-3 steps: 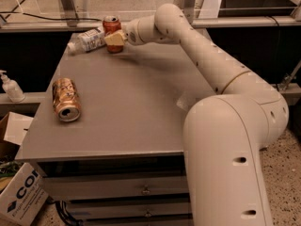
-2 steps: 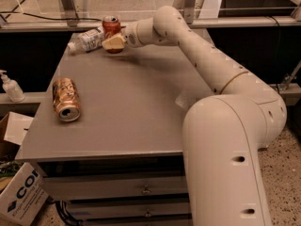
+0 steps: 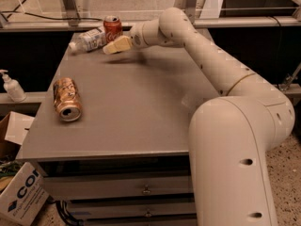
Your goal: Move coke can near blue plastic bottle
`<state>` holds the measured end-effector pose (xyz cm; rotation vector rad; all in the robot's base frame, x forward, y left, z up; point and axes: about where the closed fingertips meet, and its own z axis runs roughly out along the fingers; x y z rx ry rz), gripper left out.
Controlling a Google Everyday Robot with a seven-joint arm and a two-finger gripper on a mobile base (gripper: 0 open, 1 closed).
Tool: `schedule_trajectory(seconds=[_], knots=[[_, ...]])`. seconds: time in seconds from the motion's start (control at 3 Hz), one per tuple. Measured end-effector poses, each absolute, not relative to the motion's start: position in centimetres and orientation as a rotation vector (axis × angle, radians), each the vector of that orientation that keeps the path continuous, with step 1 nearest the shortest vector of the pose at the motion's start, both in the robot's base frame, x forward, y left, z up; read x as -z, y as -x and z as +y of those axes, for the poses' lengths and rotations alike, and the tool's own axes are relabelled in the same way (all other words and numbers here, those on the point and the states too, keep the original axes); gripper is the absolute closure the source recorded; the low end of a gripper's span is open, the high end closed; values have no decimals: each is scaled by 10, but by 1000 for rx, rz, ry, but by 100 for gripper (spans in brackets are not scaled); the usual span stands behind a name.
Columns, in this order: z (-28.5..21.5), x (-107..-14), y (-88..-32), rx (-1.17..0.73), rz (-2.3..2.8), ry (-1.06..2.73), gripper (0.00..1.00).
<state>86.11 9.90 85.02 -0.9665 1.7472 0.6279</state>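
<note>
The red coke can (image 3: 113,28) stands upright at the far edge of the grey table (image 3: 141,107). The blue plastic bottle (image 3: 88,40), clear with a pale label and a white cap, lies on its side just left of the can, close to or touching it. My gripper (image 3: 115,45) is just in front of the can, slightly to its right, low over the table. It does not appear to hold the can. My arm (image 3: 202,55) reaches in from the right.
A copper-gold can (image 3: 66,99) lies on its side at the table's left. A white pump-top bottle (image 3: 12,87) stands on a ledge to the left. Cardboard boxes (image 3: 19,192) sit on the floor at lower left. A rail (image 3: 244,21) runs behind the table.
My gripper has drawn back slightly from the coke can toward the near side. The can and the bottle have stayed in place.
</note>
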Motion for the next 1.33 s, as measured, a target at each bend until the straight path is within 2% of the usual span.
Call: schedule_trajectory(seconds=[1.0,1.33], knots=[[-41,-869,-859,-617,1716,681,0],[-46,-869,-859,-616,1716,673,0]])
